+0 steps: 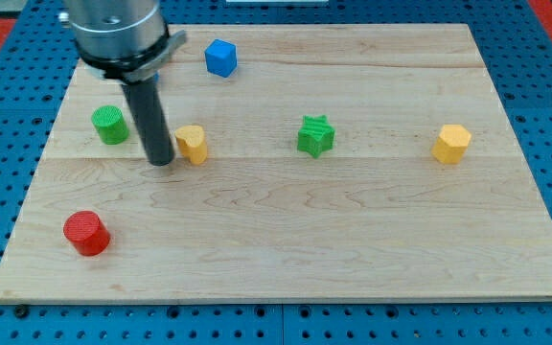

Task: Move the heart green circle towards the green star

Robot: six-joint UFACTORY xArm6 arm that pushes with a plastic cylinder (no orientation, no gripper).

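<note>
The green circle block [110,125] sits near the board's left edge. The green star [315,135] lies near the board's middle, far to the circle's right. My tip [161,161] rests on the board between the green circle and a small yellow block [193,144], just left of the yellow block and a little right of and below the circle. It touches neither clearly. The rod rises to the arm's grey body at the view's top left.
A blue cube [220,57] sits near the top edge. A yellow hexagon block [451,144] lies at the right. A red cylinder [86,233] sits at the bottom left. The wooden board [286,249] lies on a blue pegboard.
</note>
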